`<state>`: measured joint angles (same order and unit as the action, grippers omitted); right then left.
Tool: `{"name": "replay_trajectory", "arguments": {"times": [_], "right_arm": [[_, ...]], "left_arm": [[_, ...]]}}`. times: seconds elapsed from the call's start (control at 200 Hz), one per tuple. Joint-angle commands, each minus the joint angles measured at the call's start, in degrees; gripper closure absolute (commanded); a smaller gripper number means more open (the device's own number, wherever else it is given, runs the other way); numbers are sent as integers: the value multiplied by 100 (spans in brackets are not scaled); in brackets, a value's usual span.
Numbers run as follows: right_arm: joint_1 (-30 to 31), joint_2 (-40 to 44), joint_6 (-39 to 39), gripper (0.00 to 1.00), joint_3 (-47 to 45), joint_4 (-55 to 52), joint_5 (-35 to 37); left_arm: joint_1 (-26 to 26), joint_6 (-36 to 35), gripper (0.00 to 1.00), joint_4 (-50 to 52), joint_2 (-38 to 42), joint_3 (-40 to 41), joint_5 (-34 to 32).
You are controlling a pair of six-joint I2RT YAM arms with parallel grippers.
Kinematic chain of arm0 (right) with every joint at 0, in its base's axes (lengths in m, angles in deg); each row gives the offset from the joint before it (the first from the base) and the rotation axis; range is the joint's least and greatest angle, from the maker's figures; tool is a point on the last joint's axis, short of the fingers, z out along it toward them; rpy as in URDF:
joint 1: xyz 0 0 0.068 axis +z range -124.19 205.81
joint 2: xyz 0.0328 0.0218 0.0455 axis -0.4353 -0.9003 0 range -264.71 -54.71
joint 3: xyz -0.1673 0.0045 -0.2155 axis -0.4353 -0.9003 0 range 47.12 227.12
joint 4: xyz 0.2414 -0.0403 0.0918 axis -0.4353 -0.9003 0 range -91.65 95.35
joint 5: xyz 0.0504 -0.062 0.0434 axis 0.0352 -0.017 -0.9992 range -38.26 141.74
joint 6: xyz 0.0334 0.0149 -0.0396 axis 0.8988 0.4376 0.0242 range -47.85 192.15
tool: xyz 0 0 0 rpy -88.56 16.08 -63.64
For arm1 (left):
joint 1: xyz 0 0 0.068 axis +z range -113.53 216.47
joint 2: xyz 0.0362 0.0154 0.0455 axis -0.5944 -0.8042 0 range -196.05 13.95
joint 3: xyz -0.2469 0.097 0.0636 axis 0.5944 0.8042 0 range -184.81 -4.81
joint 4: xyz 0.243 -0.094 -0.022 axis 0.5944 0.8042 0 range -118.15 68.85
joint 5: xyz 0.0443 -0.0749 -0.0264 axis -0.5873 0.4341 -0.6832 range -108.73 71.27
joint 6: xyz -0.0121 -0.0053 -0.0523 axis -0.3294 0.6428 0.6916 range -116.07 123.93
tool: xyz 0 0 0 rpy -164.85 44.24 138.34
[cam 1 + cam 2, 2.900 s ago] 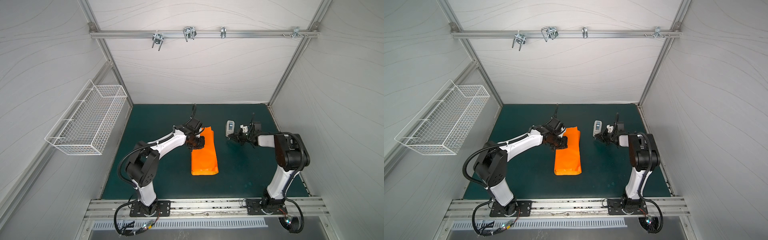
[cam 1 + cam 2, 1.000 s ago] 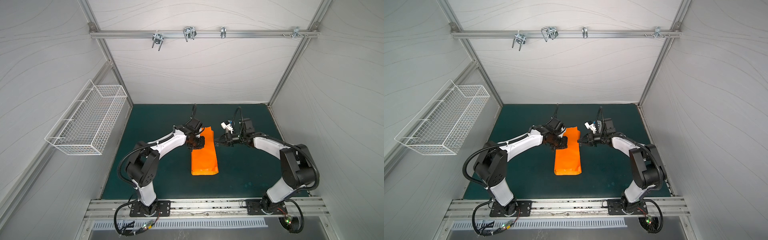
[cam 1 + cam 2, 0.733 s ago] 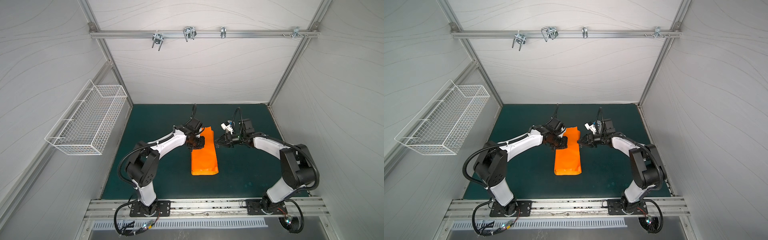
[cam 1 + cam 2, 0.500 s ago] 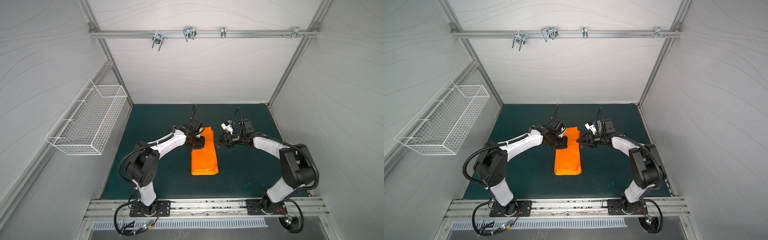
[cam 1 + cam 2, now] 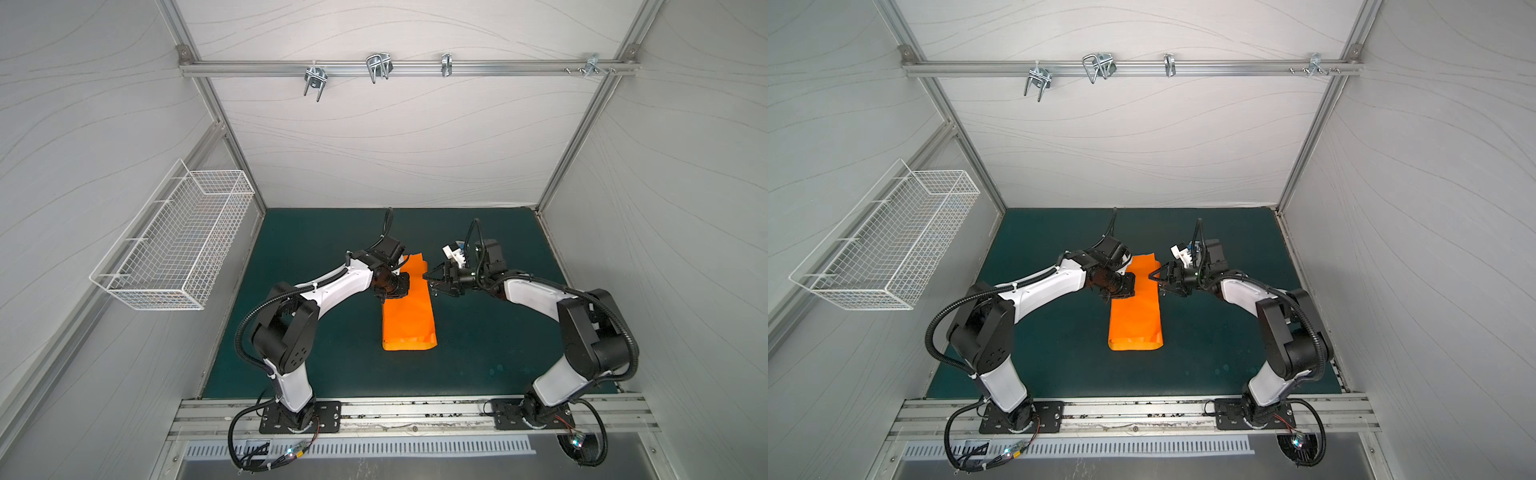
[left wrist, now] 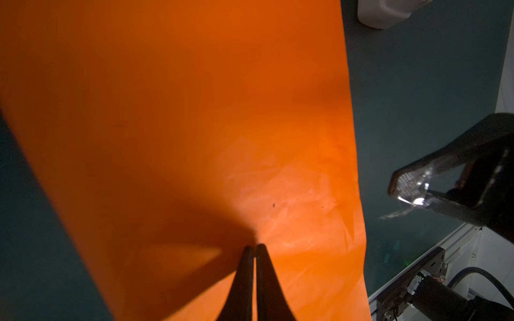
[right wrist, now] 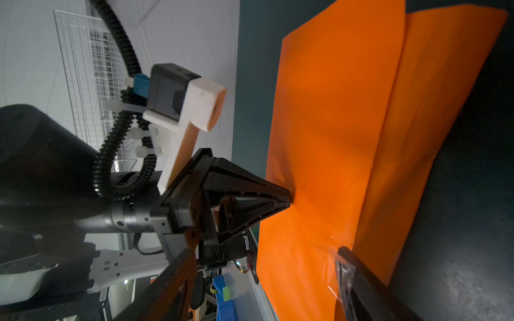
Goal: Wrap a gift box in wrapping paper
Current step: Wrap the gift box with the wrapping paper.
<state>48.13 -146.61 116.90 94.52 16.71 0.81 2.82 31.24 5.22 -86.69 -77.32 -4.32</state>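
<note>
The orange wrapping paper (image 5: pixel 409 320) (image 5: pixel 1136 320) lies folded into a long packet on the green mat. The gift box is hidden. My left gripper (image 5: pixel 392 294) (image 6: pixel 256 247) is shut, its tips pressing down on the packet's top (image 6: pixel 194 111) near the far end. The right wrist view shows those tips (image 7: pixel 289 198) denting the paper (image 7: pixel 333 111). My right gripper (image 5: pixel 430 284) (image 5: pixel 1154 282) (image 7: pixel 267 250) stands open just off the packet's right edge. A scrap of clear tape (image 7: pixel 345 272) (image 6: pixel 417 200) clings to one of its fingers.
A white-grey tape dispenser (image 6: pixel 386 11) sits on the mat beyond the paper's far right corner. A wire basket (image 5: pixel 174 249) hangs on the left wall. A metal rail (image 5: pixel 415 409) runs along the mat's front edge.
My right arm came from the tape dispenser to the paper's right edge, and within the last second its jaws opened. The left arm and the paper have not moved.
</note>
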Motion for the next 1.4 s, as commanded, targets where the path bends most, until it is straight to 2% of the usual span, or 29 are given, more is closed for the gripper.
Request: {"name": "replay_trajectory", "arguments": {"times": [0.0,0.13,0.21,0.285,0.435,0.55,0.75,0.84,1.095,1.395], "right_arm": [[193,267,1194,21,-452,1508,802],[392,298,1851,22,-834,2695,1295],[447,398,1993,24,-939,3002,1487],[457,640,1868,24,-963,2730,1659],[466,1380,1216,23,-870,1333,2351],[499,1501,1334,21,-934,1414,2551],[820,1074,2276,16,-1577,3464,3228],[970,813,2496,14,-1644,4044,3462],[1344,235,2745,13,-1511,4780,3767],[1509,-642,3350,12,-1650,6012,3992]], "left_arm": [[-4,55,91,93,-212,128,-172],[-10,99,91,30,-226,166,-158],[-10,125,91,-3,-236,168,-141],[-22,132,91,-6,-230,158,-140],[-20,139,91,1,-236,141,-134],[-28,143,91,-19,-245,140,-133],[-31,185,91,-77,-268,188,-126],[-32,203,91,-112,-278,193,-115],[-36,257,91,-179,-294,191,-97],[-37,257,91,-181,-285,228,-106]]}}
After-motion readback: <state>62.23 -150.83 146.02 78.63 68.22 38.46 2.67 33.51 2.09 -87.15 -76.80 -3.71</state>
